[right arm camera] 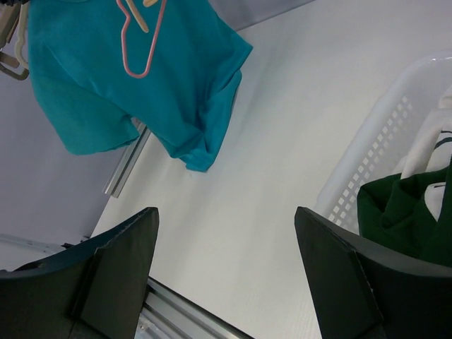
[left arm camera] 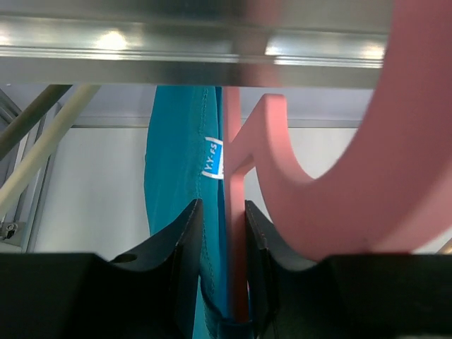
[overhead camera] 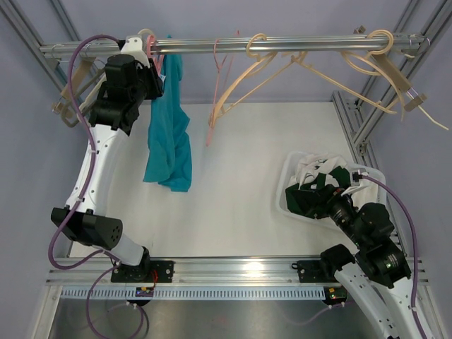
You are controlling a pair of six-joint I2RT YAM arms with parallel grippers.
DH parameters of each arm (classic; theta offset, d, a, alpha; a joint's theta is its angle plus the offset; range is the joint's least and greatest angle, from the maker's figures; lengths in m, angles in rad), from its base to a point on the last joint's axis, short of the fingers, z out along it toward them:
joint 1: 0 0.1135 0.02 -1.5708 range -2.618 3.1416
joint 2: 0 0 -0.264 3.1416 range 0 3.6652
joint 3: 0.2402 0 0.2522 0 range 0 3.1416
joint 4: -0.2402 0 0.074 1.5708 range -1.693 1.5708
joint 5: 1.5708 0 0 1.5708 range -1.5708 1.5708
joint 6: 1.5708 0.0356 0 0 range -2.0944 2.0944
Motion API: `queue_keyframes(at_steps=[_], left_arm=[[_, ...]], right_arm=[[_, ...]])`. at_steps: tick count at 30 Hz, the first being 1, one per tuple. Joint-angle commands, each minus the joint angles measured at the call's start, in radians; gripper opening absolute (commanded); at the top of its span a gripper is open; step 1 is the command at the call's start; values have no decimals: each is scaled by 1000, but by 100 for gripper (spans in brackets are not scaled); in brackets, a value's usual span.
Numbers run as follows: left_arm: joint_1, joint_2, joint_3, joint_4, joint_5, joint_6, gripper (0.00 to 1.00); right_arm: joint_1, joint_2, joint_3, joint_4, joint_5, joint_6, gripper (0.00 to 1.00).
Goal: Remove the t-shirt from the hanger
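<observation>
A teal t-shirt [overhead camera: 169,141] hangs from a pink hanger [overhead camera: 151,44] at the left end of the metal rail [overhead camera: 296,45]; its hem reaches down toward the table. My left gripper [overhead camera: 154,70] is up at the rail. In the left wrist view it [left arm camera: 220,212] is part open around the pink hanger's stem [left arm camera: 236,212] with teal collar fabric [left arm camera: 176,162] beside it. The hanger's hook [left arm camera: 339,176] curves up to the rail. My right gripper [overhead camera: 293,198] is open and empty by the basket; its view [right arm camera: 226,219] shows the t-shirt [right arm camera: 127,92] far off.
A white basket [overhead camera: 288,185] with dark green and white clothes stands at the right [right arm camera: 374,141]. A thin pink empty hanger [overhead camera: 215,106] and several cream hangers [overhead camera: 268,67] hang on the rail. More cream hangers [overhead camera: 70,106] hang at the far left.
</observation>
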Motion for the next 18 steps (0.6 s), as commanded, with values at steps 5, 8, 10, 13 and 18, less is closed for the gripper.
queue_keyframes(at_steps=[5,8,10,13,18], left_arm=[[-29,10,60,75,-77,52,29],[-34,14,76,73,-80,59,30],[-35,20,82,76,-84,64,30],[-35,32,89,75,-83,69,33],[-38,45,97,76,-91,78,25]], right_arm=[[-1,33,-32,86,-89,15,85],[-1,39,-28,90,-92,13,85],[-1,44,-25,91,-97,12,85],[-1,48,-19,91,-100,7,85],[-1,47,-16,87,-106,7,85]])
